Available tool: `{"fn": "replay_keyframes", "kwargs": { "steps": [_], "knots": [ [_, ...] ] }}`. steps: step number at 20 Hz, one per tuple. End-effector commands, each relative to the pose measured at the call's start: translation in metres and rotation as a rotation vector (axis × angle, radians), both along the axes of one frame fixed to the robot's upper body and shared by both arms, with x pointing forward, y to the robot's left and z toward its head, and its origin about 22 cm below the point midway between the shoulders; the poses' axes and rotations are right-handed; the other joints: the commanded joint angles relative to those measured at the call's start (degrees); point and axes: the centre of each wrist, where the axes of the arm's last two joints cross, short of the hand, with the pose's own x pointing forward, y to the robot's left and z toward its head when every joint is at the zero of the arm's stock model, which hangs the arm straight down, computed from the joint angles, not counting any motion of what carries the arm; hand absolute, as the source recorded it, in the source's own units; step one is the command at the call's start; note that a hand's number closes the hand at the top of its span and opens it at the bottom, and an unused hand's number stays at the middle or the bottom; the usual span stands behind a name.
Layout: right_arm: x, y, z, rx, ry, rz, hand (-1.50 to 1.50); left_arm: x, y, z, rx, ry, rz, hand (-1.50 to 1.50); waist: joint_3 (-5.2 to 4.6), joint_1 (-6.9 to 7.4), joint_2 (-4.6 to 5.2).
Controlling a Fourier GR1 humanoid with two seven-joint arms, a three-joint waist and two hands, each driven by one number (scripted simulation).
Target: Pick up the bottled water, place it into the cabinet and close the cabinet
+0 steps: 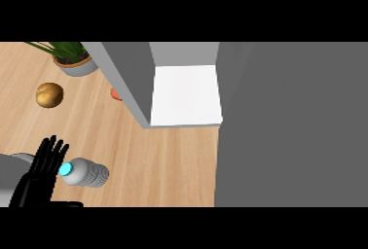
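Barely begun: bottled water upright on the bench well in front of the open cabinet, left hand just beside it, fingers straight, gripping nothing; grasp, placing and door-closing all left, right hand unseen.

L hand at lower left, fingers straight, pointing up-frame. Bottled water just right of its fingers, touching or nearly, cyan cap facing the hand; can't tell which. Wooden counter under both. Up-frame of hand: brown round item, poss. a potato; farther up, potted plant. Up and to the right of hand: open cabinet, white floor inside, grey side wall; orange thing peeks out beside that wall. Far right: big grey panel, prob. cabinet door.
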Motion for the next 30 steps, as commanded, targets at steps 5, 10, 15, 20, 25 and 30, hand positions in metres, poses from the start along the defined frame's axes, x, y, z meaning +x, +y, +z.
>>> {"fn": "replay_keyframes", "kwargs": {
  "steps": [5,10,15,20,25,30],
  "knots": [
    [-0.011,0.003,0.024,0.000,-0.062,-0.001,-1.50,0.024,-0.004,-0.043,-0.035,-0.010,-0.083,-1.50,-0.05,0.07,0.20],
    [-0.023,0.003,0.044,-0.005,-0.061,0.000,-1.50,0.023,-0.028,-0.062,-0.025,-0.030,-0.096,-1.50,-0.12,-0.29,0.13],
    [-0.020,0.001,0.026,-0.028,-0.071,0.001,-1.50,0.023,-0.023,-0.070,-0.097,-0.071,-0.082,1.50,-0.15,-0.28,0.18],
    [-0.026,0.002,0.034,-0.014,-0.055,-0.010,-1.50,0.024,-0.028,-0.074,0.086,-0.093,-0.109,1.50,-0.09,-0.09,0.15],
    [-0.021,0.004,0.026,0.003,-0.047,0.003,-1.50,0.025,-0.044,-0.081,0.207,-0.211,-0.070,1.50,-0.18,0.12,0.45],
    [-0.028,0.003,0.043,-0.007,-0.049,-0.005,-1.50,0.037,-0.071,-0.083,0.248,-0.135,-0.079,1.50,0.02,0.46,0.11]
  ]
}}
